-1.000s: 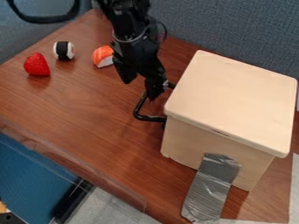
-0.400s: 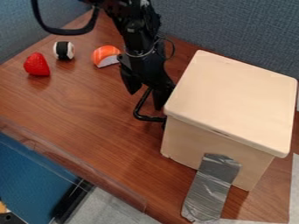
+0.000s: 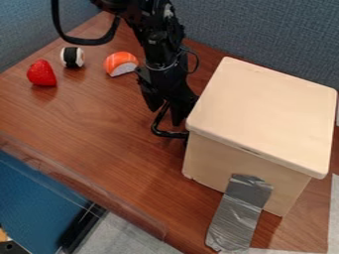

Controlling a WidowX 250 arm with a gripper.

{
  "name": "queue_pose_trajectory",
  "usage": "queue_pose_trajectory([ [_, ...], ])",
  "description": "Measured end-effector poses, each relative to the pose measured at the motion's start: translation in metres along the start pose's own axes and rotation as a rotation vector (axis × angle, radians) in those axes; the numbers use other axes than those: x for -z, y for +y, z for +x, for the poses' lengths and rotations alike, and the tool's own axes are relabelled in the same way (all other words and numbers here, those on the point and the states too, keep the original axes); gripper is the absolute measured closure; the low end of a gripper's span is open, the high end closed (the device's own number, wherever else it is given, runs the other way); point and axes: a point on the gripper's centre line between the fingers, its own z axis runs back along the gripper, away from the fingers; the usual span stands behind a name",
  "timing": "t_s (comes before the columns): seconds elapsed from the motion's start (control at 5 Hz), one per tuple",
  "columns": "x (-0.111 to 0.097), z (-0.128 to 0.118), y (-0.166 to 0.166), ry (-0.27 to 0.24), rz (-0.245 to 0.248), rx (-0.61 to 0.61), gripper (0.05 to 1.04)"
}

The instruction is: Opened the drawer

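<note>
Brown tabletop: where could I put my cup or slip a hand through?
The widest bare patch of tabletop lies between the toy strawberry, the black handle and the near edge, running down to the silver tape. It's crowded where the end effector meets the handle beside the wooden box.

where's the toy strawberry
In the camera view, the toy strawberry sits at the upper left of the wooden tabletop, just below and left of the black-and-white sushi roll.
</note>
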Motion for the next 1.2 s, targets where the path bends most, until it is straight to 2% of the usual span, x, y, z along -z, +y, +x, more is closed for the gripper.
queue_pose_trajectory([
  [0.2, 0.0, 0.0, 0.002, -0.002, -0.003, -0.01, 0.733],
  [0.4, -0.001, -0.002, 0.008, -0.001, -0.02, -0.06, 0.866],
  [1.2, -0.013, -0.029, 0.078, 0.017, 0.013, -0.142, 0.904],
])
